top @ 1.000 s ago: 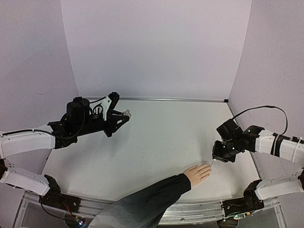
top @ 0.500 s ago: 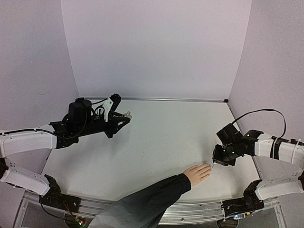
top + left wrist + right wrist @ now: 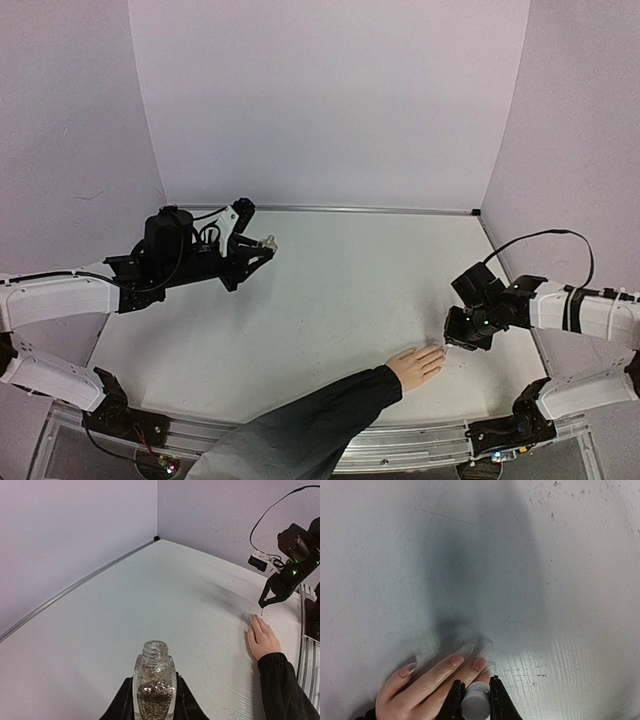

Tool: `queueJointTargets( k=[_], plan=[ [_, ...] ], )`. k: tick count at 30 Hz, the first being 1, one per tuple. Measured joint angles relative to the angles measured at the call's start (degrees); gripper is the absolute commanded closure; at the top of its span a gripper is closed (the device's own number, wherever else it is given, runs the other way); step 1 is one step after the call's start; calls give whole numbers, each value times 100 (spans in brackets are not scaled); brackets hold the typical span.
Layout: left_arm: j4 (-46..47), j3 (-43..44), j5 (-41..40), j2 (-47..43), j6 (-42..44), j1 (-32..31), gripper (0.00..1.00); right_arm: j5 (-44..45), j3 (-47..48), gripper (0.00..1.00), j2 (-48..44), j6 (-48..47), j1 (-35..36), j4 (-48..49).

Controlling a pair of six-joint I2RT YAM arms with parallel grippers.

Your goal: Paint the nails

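- Lowering a little toward the near edge, the right claw point(image 3: 451, 341) now hangs just over the fingertips, clamped on a white brush cap point(image 3: 476, 706).
- Right under it, near right on the table point(image 3: 330, 300), the nails point(image 3: 479, 663) of the pale hand point(image 3: 432, 682) wait; a stroke looks imminent.
- Far left, the left claw point(image 3: 155, 709) hasn't budged, clamped on the open glitter polish bottle point(image 3: 155, 687).
- Bristles are hidden below the cap, so I can't tell whether they touch.

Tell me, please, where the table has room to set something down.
Bare: the table's wide middle, between the bottle and the hand, and the strip along the back wall. Crowded: around the fingertips, beside the right claw and its white cap.
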Motion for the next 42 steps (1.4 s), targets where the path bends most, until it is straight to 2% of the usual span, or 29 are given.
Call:
queueJointTargets(
  k=[42],
  plan=[
    [-2,0,4,0,2,0,100,-103,-81,100,155,-22,0,184]
  ],
)
